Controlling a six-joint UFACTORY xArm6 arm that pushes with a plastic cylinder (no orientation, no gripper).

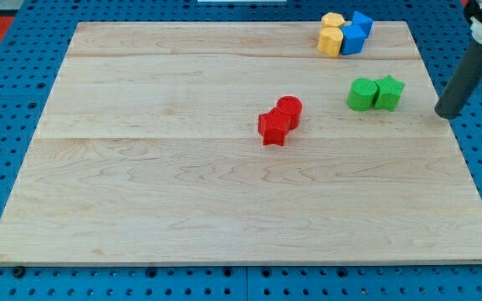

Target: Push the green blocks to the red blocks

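even, bright overhead lighting; no glare on the wooden board (224, 192). shadows short and soft, hugging the block bases. focus sharp across the board, grain lines legible. rod (467, 75) slightly soft at the view's right edge. mild perspective keystone.

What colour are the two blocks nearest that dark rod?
Green: the green blocks, just left of my tip, seen in the camera view.
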